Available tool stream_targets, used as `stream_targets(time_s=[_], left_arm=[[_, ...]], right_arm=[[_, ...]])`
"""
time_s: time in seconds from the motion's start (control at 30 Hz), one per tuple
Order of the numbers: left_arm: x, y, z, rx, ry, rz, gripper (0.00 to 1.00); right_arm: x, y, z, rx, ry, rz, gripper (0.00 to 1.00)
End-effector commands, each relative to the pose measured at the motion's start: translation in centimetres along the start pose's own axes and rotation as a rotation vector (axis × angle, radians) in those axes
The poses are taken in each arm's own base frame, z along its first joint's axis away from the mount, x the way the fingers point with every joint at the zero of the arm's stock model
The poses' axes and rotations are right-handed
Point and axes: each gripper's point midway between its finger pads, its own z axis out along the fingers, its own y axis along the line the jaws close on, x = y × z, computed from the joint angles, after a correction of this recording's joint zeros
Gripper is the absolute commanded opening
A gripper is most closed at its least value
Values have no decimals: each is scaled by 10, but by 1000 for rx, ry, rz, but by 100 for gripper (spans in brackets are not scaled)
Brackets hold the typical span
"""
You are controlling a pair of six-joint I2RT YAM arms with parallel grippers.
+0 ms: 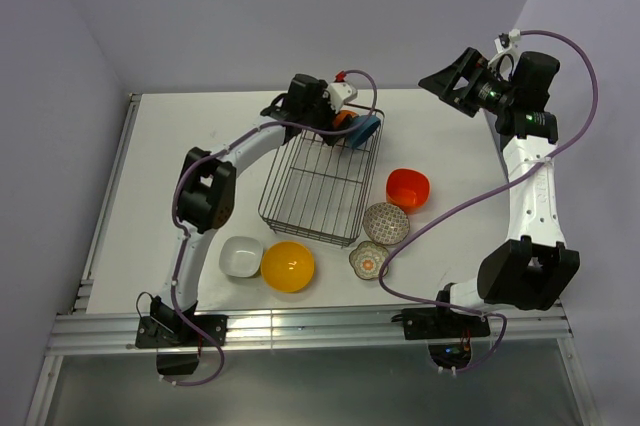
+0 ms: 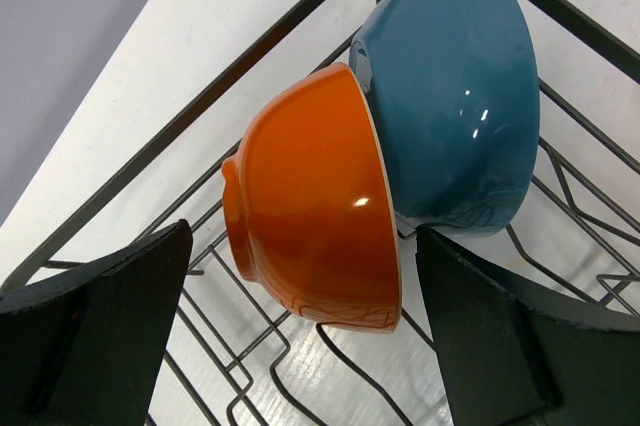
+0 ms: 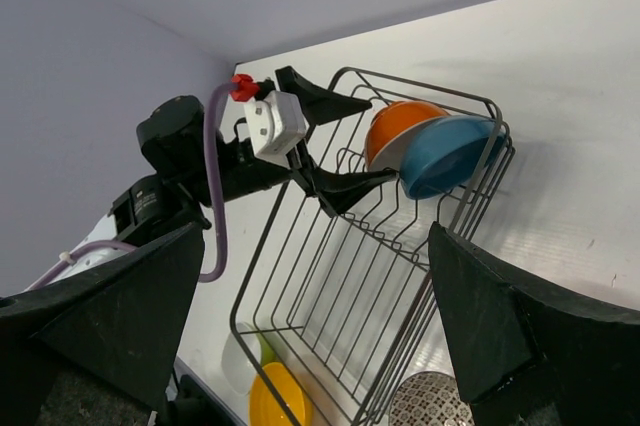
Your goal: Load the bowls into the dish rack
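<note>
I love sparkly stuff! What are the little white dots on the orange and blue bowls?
Left wrist view: light bouncing off the glossy orange bowl and blue bowl, just glare. Right wrist view: only a soft sheen. Top view: bowls too small to show it.

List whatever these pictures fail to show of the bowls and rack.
- Left wrist view: insides of the orange bowl and blue bowl, both turned away.
- Top view: most of the orange bowl, behind the left arm.
- Right wrist view: the patterned bowl and yellow bowl, cut by the bottom edge.
</note>
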Motion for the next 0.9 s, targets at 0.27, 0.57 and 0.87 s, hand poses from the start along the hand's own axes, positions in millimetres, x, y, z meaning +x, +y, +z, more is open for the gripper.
stream_targets(time_s=[0.27, 0.57, 0.87], left_arm=[[-114, 40, -94, -172, -203, 77, 99], [-133, 48, -189, -163, -271, -128, 99], [-75, 14, -270, 43, -253, -314, 99]], right_arm=[[3, -2, -11, 32, 42, -132, 100], [71, -24, -34, 111, 346, -391, 96], [171, -29, -48, 90, 643, -596, 96]])
